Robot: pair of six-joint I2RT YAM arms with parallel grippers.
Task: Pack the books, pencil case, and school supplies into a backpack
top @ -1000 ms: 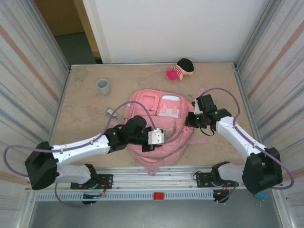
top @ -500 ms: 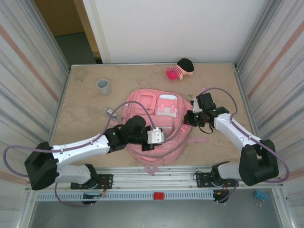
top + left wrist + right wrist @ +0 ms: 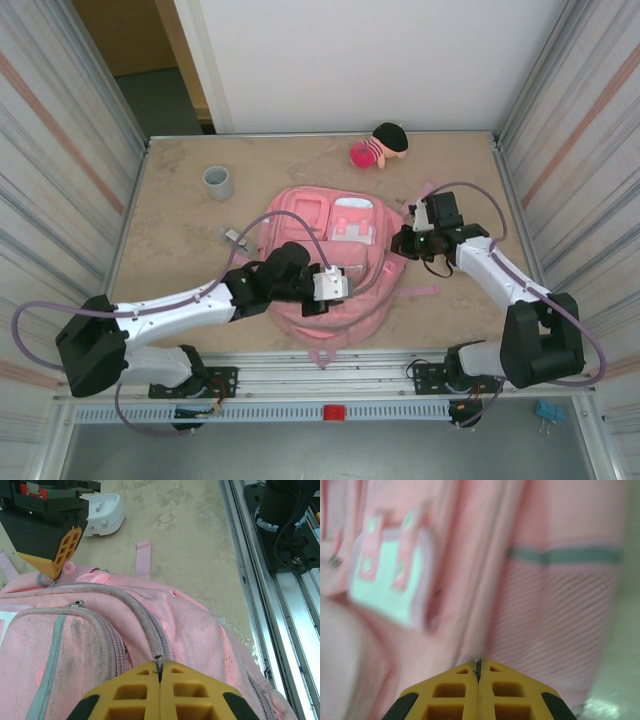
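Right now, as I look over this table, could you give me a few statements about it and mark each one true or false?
1. Both grippers, the left gripper and the right gripper, have their fingers closed. True.
2. The backpack stands upright. False: it lies flat on the table.
3. A grey cup stands on the table, apart from the backpack, toward the far left. True.
4. The plush doll sits inside the backpack. False: it lies on the table beyond the backpack, near the far wall.
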